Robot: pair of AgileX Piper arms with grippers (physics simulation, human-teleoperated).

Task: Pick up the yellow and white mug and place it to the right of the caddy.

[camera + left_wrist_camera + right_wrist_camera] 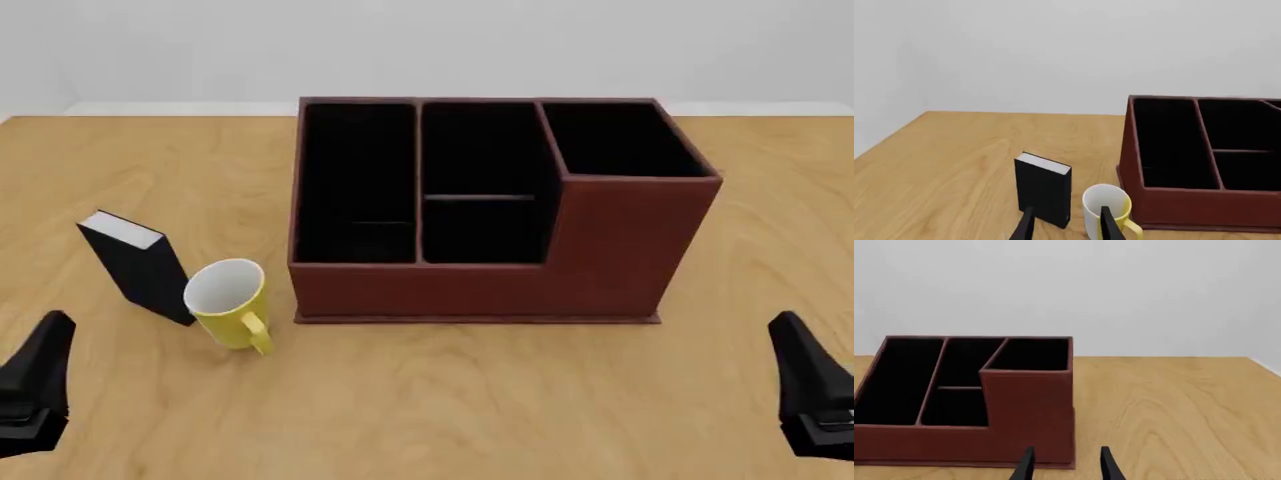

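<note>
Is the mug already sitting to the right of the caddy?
No, the mug stands left of the caddy, beside the black box.

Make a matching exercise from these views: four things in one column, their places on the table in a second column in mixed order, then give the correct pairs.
Things:
1. yellow and white mug
2. caddy
3. black book-like box
4. right gripper

Places, as seen in the front view:
A. middle of the table, tallest section at its right rear corner
B. near right edge of the table, holding nothing
C. farthest left, standing upright just left of the mug
D. between the black box and the caddy's left front corner, handle toward the camera

Pairs: 1-D, 2-A, 3-C, 4-B
</note>
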